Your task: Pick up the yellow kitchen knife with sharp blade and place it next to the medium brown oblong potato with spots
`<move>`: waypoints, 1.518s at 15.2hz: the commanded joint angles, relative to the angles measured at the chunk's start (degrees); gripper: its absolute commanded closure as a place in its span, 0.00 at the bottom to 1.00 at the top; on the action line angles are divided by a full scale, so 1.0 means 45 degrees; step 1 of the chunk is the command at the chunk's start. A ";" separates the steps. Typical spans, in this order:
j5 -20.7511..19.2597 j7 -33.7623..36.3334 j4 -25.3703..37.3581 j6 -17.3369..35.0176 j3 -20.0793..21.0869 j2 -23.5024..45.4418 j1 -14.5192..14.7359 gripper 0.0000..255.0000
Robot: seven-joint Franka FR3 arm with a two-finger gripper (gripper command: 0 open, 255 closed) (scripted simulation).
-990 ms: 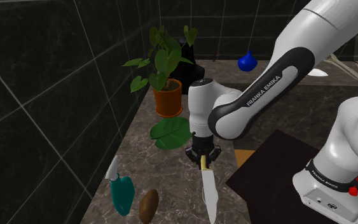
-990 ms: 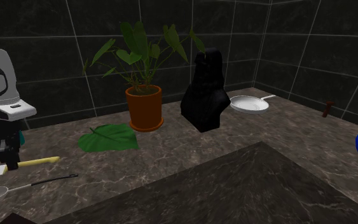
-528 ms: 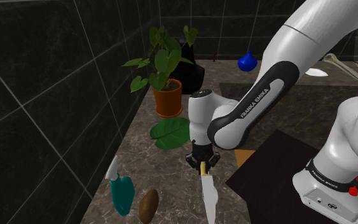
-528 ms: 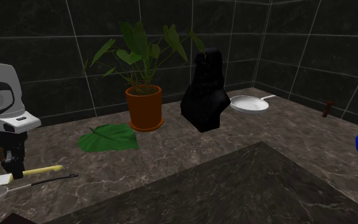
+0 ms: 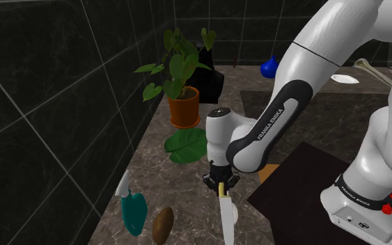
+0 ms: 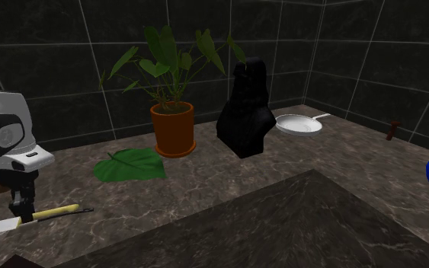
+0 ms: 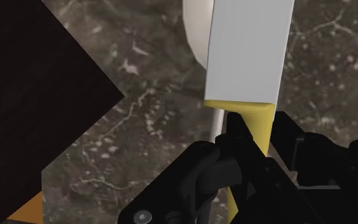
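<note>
Lower now — end effector (image 5: 221,186) clamps knife (image 5: 226,221) near potato (image 5: 163,224).

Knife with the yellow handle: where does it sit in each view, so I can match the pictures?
Shoulder view: the knife is at bottom centre, blade pointing down the picture from the hand.
Second exterior view: lower left, nearly level, yellow handle toward that view's right.
Wrist view: the grey blade runs away from the hand.
Shared landmark: the black hand clasping the yellow handle.
</note>
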 commanded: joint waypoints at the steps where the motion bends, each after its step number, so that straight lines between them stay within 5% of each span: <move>1: -0.0022 0.0010 0.0009 0.0053 -0.0012 0.0081 0.0012 1.00; 5: -0.0022 0.0010 0.0010 0.0053 -0.0011 0.0081 0.0012 1.00; 6: -0.0019 0.0006 0.0002 0.0051 -0.0010 0.0072 0.0009 0.00; 11: -0.0022 0.0010 0.0010 0.0053 -0.0011 0.0081 0.0012 0.00; 15: 0.0286 -0.0222 0.0170 -0.1667 0.0096 -0.1482 -0.0278 0.00; 23: 0.0288 -0.0223 0.0170 -0.1667 0.0092 -0.1483 -0.0273 0.00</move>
